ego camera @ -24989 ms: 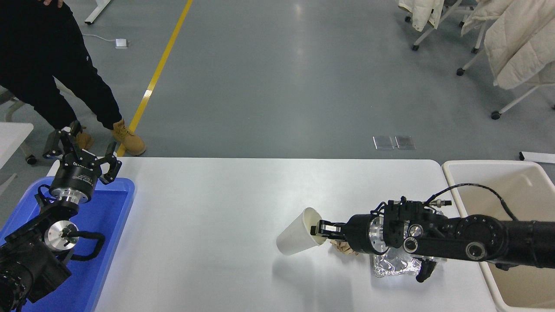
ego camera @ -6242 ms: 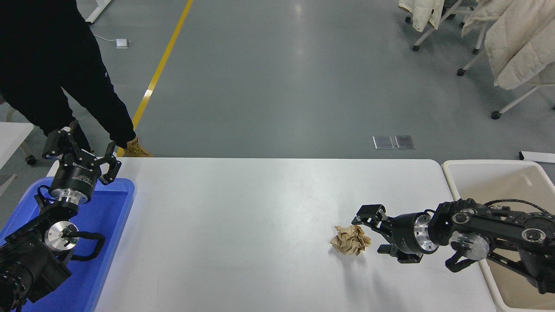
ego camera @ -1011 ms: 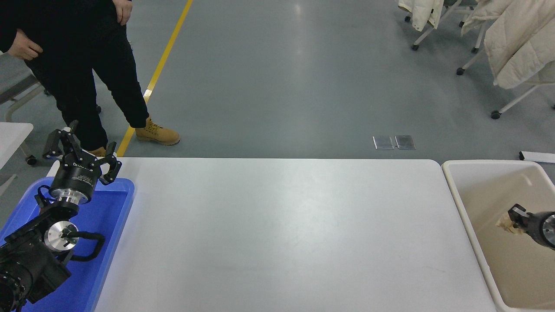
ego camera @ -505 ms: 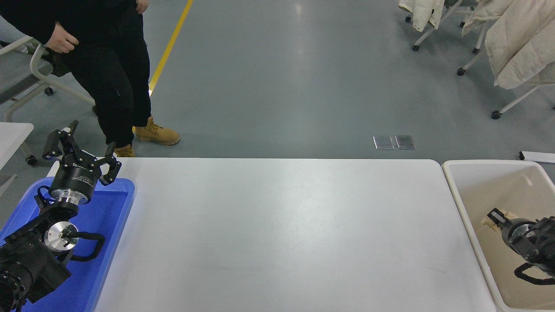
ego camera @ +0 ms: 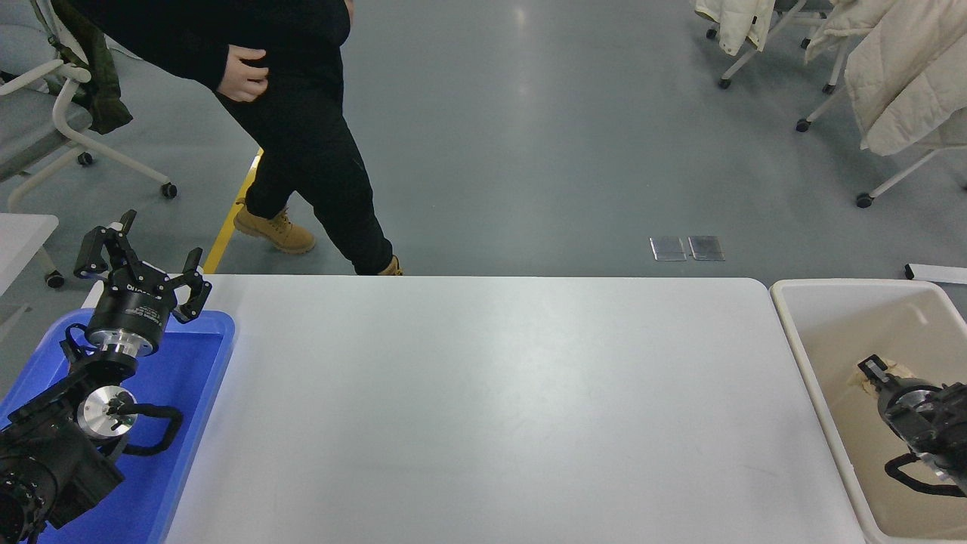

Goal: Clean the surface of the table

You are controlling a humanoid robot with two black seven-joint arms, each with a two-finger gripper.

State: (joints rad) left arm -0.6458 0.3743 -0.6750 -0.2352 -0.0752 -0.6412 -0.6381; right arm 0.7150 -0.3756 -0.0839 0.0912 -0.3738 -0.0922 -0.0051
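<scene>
White table surface (ego camera: pixel 483 408) fills center of frame, glossy, rounded far corners, wider than either arm. Soft light reflection near middle of the top.

L gripper (ego camera: pixel 140 261) at approx 9 o'clock of the table, over far-left corner; fingers spread apart, nothing between them, released. L arm comes up from 7 o'clock corner, above blue tray (ego camera: pixel 204 355), which sits along the table's L edge.

R gripper (ego camera: pixel 876 372) at 3 o'clock, off the table, inside beige bin (ego camera: pixel 801 332), which stands just beside the table's R edge. Only the tip + wrist show, rest of arm cut by frame edge at R. Tan crumpled paper (ego camera: pixel 899 370) right at the tip, touching or just behind it; can't tell if fingers are clenched on it or let go, view too tight.

Person (ego camera: pixel 302 113) in black clothes + tan boots at 11 o'clock, standing on grey floor beyond the far edge, one hand (ego camera: pixel 243 73) at the waist. Yellow floor line (ego camera: pixel 227 227) runs behind the legs. Office chair (ego camera: pixel 68 98) at 10 o'clock w/ green cloth on it. White jackets (ego camera: pixel 899 68) on racks at 1-2 o'clock, well apart from the table.
</scene>
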